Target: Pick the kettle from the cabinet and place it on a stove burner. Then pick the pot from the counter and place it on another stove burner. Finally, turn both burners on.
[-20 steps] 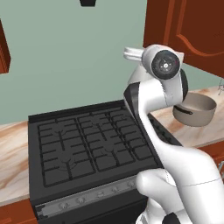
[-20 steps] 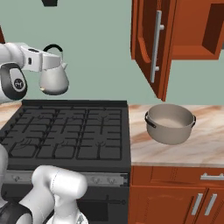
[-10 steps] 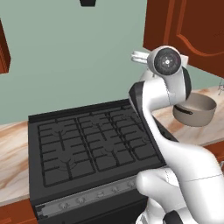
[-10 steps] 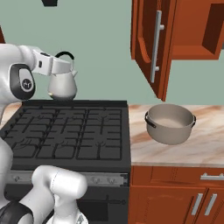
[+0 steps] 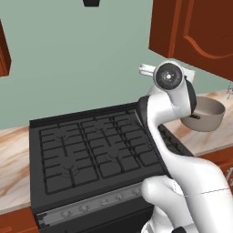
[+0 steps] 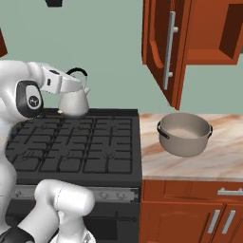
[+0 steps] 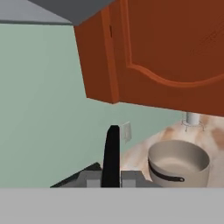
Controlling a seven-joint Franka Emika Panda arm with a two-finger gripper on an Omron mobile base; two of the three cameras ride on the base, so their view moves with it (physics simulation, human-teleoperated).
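My gripper [image 6: 79, 82] is shut on the thin black arched handle of the small silvery kettle [image 6: 74, 103]. The kettle hangs upright, low over the back row of the black stove burners [image 6: 71, 144]. In the hand view the black handle [image 7: 111, 153] stands between my fingertips, with the pot [image 7: 177, 164] beyond it. My arm hides the kettle in the left base view. The wide grey-beige pot [image 6: 184, 134] sits on the marble counter [image 6: 223, 159] right of the stove. The cabinet door [image 6: 159, 47] with the silver bar handle stands open above it.
Silver knobs [image 6: 102, 193] line the range's front edge. Counter [image 5: 13, 154] also runs left of the stove [image 5: 100, 150]. The open wall cabinet [image 7: 166, 52] hangs close above the pot's side. A small silver item [image 7: 190, 120] stands on the counter by the wall.
The arm has carried the kettle rightward and down, from high over the stove's left side to just above its back burners. The pot and cabinet door have not moved.
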